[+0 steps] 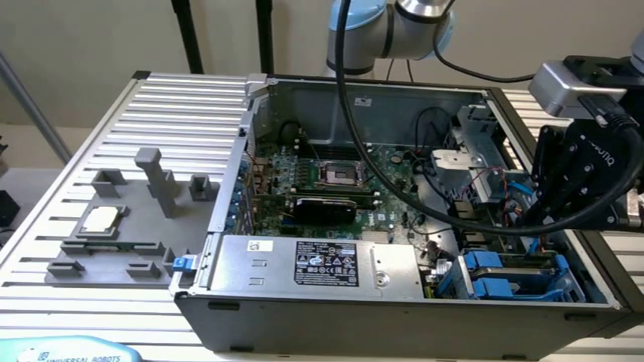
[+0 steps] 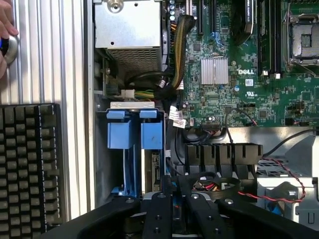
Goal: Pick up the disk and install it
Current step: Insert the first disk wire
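Note:
The computer case (image 1: 216,226) lies open on the slatted table. Two bright blue carriers (image 2: 134,132) sit side by side in the drive bay at the case's front corner, on the exterior view's right (image 1: 498,275). The grey edge of the disk (image 2: 149,172) shows in the bay behind one carrier. My black gripper (image 1: 568,196) hangs above that side of the case, apart from the bay. In the wrist view the gripper (image 2: 178,194) points down beside the bay, with a sliver of blue at its tip. Whether it holds anything I cannot tell.
A grey power-supply box (image 1: 322,264) fills the case's front. The arm's thick black cable (image 1: 403,188) drapes over the motherboard (image 2: 239,74). A grey fixture (image 1: 151,188) with a small CPU chip (image 1: 101,219) stands on the exterior view's left. A keyboard (image 2: 30,164) and a person's hand (image 2: 6,30) lie beside the case.

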Robot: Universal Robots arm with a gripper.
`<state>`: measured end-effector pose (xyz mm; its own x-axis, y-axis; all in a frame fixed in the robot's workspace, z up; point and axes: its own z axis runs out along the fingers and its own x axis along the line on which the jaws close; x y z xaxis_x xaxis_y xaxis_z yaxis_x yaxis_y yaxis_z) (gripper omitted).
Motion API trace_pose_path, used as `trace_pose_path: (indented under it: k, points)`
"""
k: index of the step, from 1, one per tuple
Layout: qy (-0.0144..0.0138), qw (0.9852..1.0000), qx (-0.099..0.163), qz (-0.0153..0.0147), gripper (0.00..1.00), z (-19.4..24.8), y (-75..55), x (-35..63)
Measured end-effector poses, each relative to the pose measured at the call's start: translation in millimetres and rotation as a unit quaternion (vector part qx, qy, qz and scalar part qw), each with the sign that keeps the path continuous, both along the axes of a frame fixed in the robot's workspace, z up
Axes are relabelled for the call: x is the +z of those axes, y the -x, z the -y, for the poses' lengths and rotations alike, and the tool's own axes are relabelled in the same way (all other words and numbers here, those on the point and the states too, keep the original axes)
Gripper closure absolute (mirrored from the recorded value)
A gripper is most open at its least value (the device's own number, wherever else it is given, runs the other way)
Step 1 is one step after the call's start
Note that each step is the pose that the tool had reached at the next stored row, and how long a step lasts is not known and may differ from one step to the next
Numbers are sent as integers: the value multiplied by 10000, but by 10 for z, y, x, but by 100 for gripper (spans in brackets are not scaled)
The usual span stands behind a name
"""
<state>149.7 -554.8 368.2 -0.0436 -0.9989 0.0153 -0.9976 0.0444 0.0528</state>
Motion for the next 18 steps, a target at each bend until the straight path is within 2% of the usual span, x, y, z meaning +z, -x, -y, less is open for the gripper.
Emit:
trace_pose_path:
  k: [1,3,6,9,11,14,18]
  points:
    - [8,10000,0,0,84,0,0,-1]
    - [12,10000,0,1,84,-1,8,0]
    - [12,10000,0,25,84,-1,80,1]
    - [12,10000,0,65,84,-1,147,0]
    - [12,9999,0,107,84,1,157,-12]
    - [13,9999,0,165,84,4,167,-49]
    - [12,9998,0,223,84,10,181,-106]
